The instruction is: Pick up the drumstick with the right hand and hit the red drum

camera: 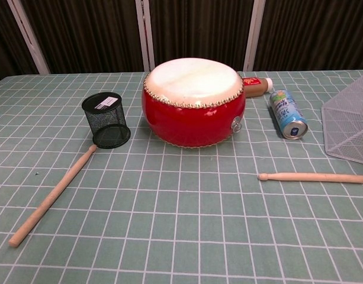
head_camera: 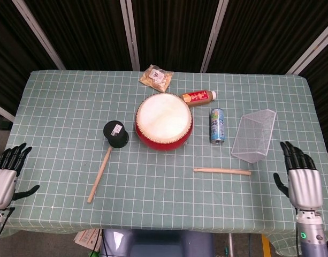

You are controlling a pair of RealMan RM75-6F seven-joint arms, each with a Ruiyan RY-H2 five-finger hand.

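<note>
The red drum [head_camera: 164, 122] [camera: 194, 102] with its pale skin stands near the middle of the checked table. A wooden drumstick [head_camera: 222, 171] [camera: 314, 177] lies flat to the right of the drum, just in front of the wire basket. My right hand [head_camera: 299, 179] hangs open at the table's right front corner, well clear of that stick, fingers spread. A second stick [head_camera: 99, 173] [camera: 52, 196] lies left of the drum. My left hand [head_camera: 5, 175] is open off the table's left front edge. Neither hand shows in the chest view.
A black mesh cup [head_camera: 116, 134] [camera: 106, 119] stands left of the drum. A blue can [head_camera: 216, 125] [camera: 286, 113] lies right of it, a brown bottle [head_camera: 198, 97] and a snack packet [head_camera: 156, 78] behind. A tipped wire basket [head_camera: 253, 136] [camera: 349, 125] sits at the right.
</note>
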